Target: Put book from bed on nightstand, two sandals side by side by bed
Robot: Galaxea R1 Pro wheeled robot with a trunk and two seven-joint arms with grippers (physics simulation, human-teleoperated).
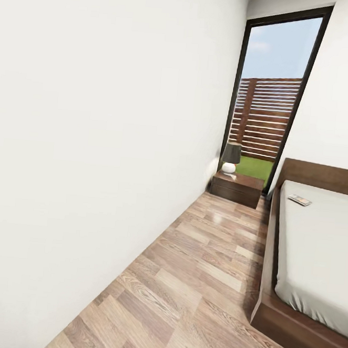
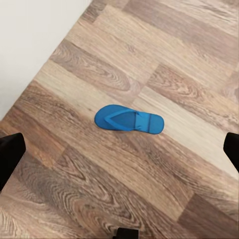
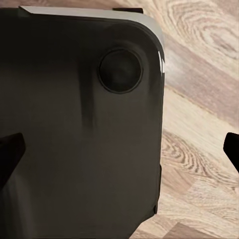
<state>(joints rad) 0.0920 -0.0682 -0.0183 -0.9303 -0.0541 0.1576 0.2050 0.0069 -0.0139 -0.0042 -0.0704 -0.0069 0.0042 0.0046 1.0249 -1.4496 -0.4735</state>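
On the bed (image 1: 314, 255), one book (image 1: 300, 200)

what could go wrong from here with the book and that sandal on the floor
The blue sandal lies loose on the wood-plank floor under the open left pincer; the base could roll over it or push it away while driving on. The book sits near the mattress edge by the headboard, so a clumsy reach may knock it down between the bed and the nightstand. The lamp takes up part of the nightstand top, leaving less room for it.
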